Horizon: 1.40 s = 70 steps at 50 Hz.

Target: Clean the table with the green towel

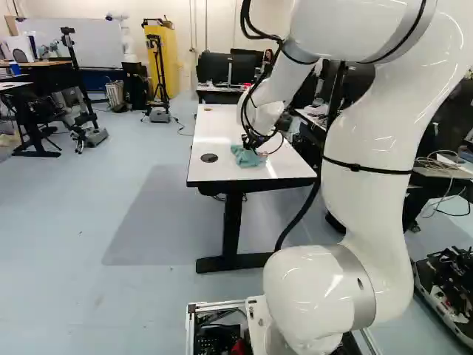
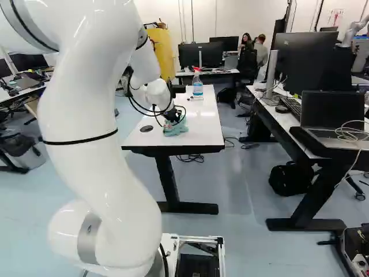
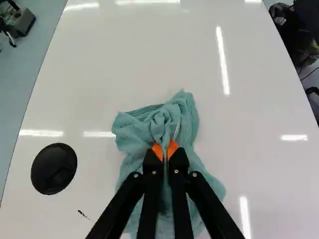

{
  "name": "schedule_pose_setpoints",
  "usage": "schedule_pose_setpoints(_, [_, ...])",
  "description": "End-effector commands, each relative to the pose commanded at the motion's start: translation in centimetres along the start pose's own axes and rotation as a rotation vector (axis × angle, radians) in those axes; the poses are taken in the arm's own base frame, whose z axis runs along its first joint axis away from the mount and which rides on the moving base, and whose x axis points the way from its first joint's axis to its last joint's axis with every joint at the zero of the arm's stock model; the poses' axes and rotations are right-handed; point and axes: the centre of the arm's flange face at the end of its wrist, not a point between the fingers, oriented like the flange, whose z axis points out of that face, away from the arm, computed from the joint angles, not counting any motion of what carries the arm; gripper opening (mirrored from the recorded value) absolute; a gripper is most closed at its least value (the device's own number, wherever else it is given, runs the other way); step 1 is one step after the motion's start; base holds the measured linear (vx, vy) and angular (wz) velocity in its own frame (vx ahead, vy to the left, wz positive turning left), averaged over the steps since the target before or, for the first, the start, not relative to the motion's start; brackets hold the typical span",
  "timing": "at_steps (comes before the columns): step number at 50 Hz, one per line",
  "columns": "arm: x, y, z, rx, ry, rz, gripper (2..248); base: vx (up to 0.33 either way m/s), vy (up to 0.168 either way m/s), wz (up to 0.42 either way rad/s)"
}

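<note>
So the gripper (image 2: 173,118) has a fold of the green towel (image 3: 184,124) pinched between its two fingers, with an orange pad (image 3: 157,151) pressing in from each side and only a thin bit of cloth between them. It's pointing down at the table (image 2: 204,124), and the towel is right there under it, all bunched up on the white top. Some of the cloth pokes out ahead of the fingertips in a crumpled lump, and the rest spreads out underneath and to both sides of the fingers.

Off to the gripper's left, well apart from the towel, there's a round black cap (image 3: 54,169) set in the tabletop. Between that cap and the fingers, a bit closer to the base, you can spot a small dark mark (image 3: 85,215) on the white surface. Shiny light streaks show all around the gripper too.

Farther ahead of the gripper, a spray bottle (image 2: 197,86) with a red and white top is standing upright on the same table. Past the table's far end there are some black monitors (image 2: 200,55). Over to the gripper's right, on a separate desk (image 2: 282,118), there's an open laptop (image 2: 330,117), and a black bag (image 2: 290,178) sits on the floor near that desk.
</note>
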Motion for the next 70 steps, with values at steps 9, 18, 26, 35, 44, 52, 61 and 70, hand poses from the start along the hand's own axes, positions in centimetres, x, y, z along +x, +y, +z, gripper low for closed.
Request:
schedule_pose_setpoints(9, [0.0, -1.5, 0.0, 0.017, 0.0, -0.022, 30, 0.0, 0.0, 0.0])
schedule_pose_setpoints(18, [-0.1, -3.0, 0.0, 0.035, 0.0, -0.044, 30, 0.0, 0.0, 0.0])
schedule_pose_setpoints(26, [-0.1, -4.4, 0.0, 0.05, 0.0, -0.063, 30, 0.0, 0.0, 0.0])
schedule_pose_setpoints(35, [-0.4, -6.0, -0.2, 0.068, -0.002, -0.086, 30, 0.0, 0.0, 0.0])
schedule_pose_setpoints(44, [-1.2, -7.2, -0.8, 0.084, -0.006, -0.106, 30, 0.0, 0.0, 0.0])
schedule_pose_setpoints(52, [-2.2, -7.9, -1.6, 0.094, -0.011, -0.119, 30, 0.0, 0.0, 0.0])
schedule_pose_setpoints(61, [-3.5, -8.4, -2.7, 0.102, -0.018, -0.132, 30, 0.0, 0.0, 0.0])
schedule_pose_setpoints(70, [-4.8, -8.3, -3.9, 0.105, -0.024, -0.137, 30, 0.0, 0.0, 0.0])
